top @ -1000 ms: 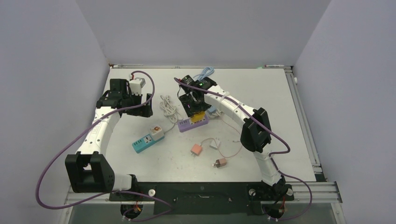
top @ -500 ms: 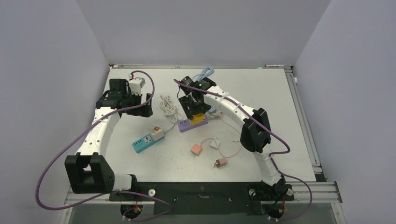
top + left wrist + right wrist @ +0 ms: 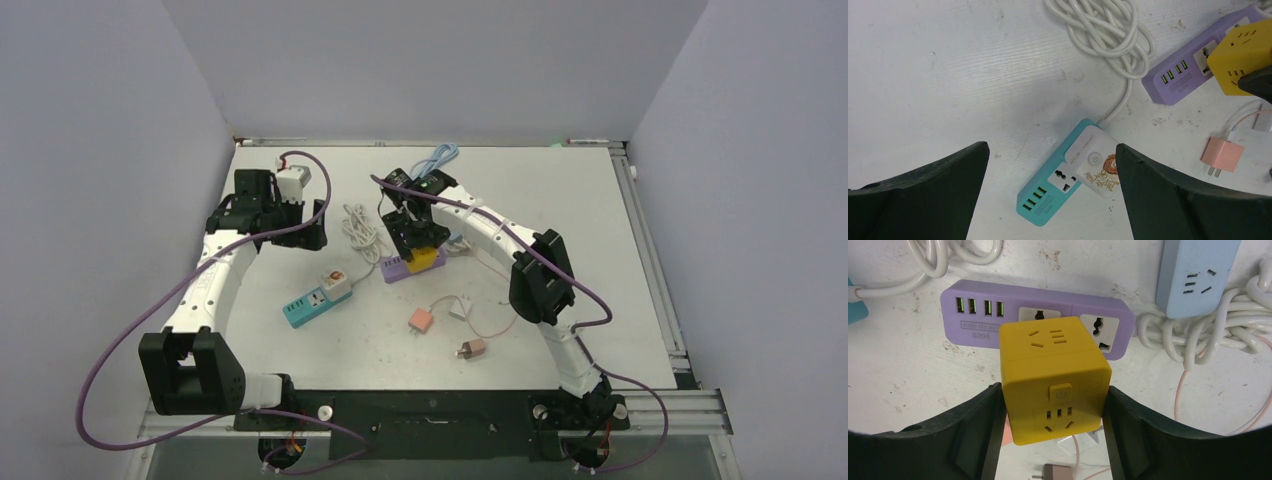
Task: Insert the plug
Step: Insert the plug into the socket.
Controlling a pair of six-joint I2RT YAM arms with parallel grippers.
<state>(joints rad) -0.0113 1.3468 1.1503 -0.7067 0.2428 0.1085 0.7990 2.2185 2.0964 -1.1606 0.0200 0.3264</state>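
Your yellow cube plug (image 3: pixel 1055 380) is clamped in the right gripper (image 3: pixel 1053 410), jaws closed against its two sides. It hangs near the table's middle, right at the purple power strip (image 3: pixel 978 305), over the socket beside the USB ports. Its prongs are hidden, so you cannot tell whether they line up. Press down misaligned and the loose strip could skid or tip, or the cube could twist in the grip. The left gripper (image 3: pixel 1052 147) hangs wide open and empty over bare table behind the teal strip (image 3: pixel 1060 175), too far left to brace anything.
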